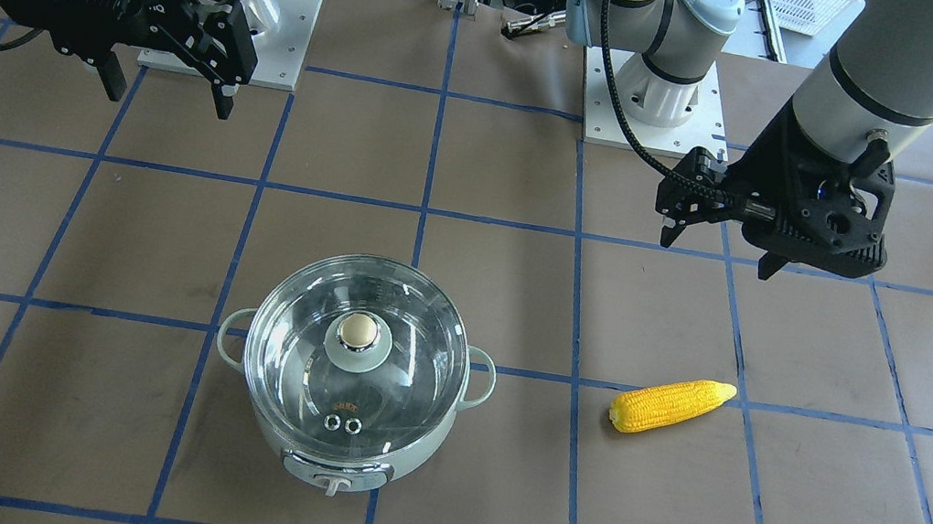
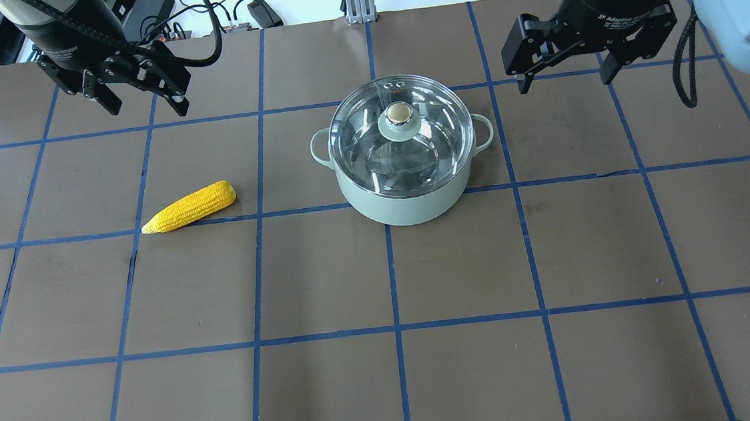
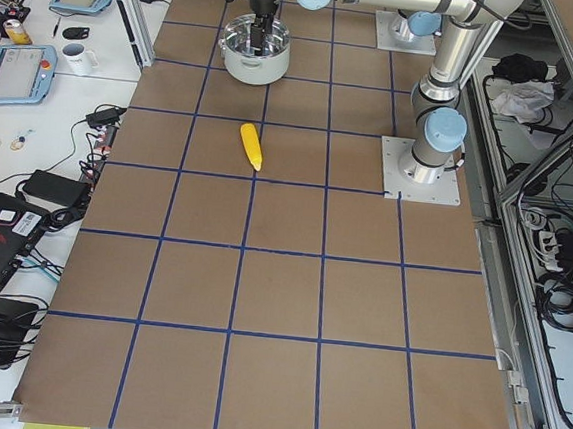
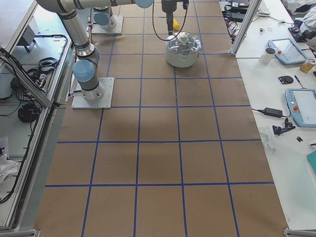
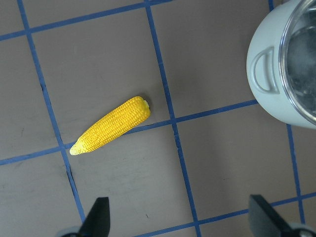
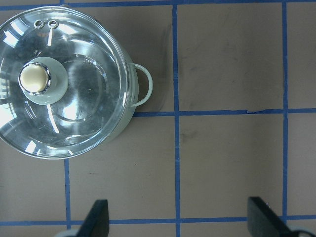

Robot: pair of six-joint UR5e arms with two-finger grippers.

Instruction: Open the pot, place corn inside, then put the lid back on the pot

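Closest to the robot, both grippers are hanging above the table with nothing in them. The left gripper (image 2: 148,109) is standing with its jaws spread wide, and the right gripper (image 2: 566,83) is showing the same wide gap. Further out on the table (image 2: 553,257), the corn (image 2: 190,206) is lying on its side across a blue tape line. It is sitting under the left wrist camera, well apart from the pot (image 2: 408,204), with its tapered end pointing away from it. The pot is sitting upright near the middle with the lid (image 2: 427,156) resting squarely on its rim, so opening the pot is looking like the step in hand.

The right gripper is looking the better placed for the lid, since the pot is lying off to one side in its wrist view. A good approach is travelling sideways until the knob (image 2: 399,112) is sitting midway between the fingers. From there it is descending straight and closing on the knob alone, not on the pale base under it or the glass. The knob is looking smooth and rounded, so a low, centred grip is probably holding best, and a straight upward lift is likely keeping the steel rim from dragging the pot along. Setting the lid down away from the corn is leaving the left gripper a free path
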